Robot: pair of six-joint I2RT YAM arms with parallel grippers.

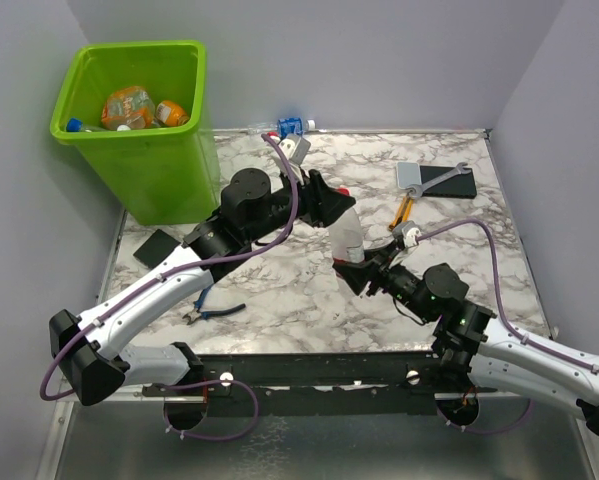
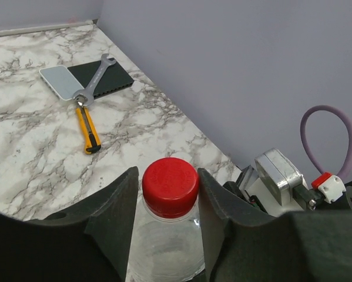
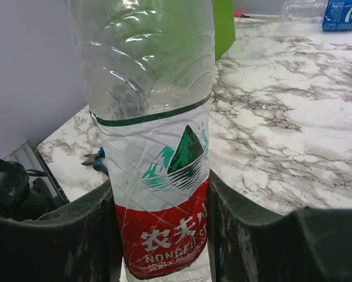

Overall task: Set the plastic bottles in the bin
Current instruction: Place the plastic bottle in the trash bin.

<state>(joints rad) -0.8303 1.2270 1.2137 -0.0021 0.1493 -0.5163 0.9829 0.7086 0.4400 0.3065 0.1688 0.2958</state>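
Note:
A clear plastic bottle (image 1: 347,235) with a red cap (image 2: 170,187) and a red-and-white label (image 3: 164,223) stands upright over the middle of the table, held between both arms. My right gripper (image 1: 355,268) is shut on its labelled lower part (image 3: 161,188). My left gripper (image 2: 168,177) is shut around its neck and cap, a finger on either side. The lime-green bin (image 1: 169,175) stands at the far left with orange bottles (image 1: 129,105) inside. Another bottle with a blue label (image 1: 289,128) lies by the back wall.
Blue-handled pliers (image 1: 211,313) lie near the front left. A black pad (image 1: 157,247) sits in front of the bin. At the right are a wrench (image 2: 96,76), a black pad (image 1: 454,183) with a grey one beside it, and an orange utility knife (image 2: 89,129).

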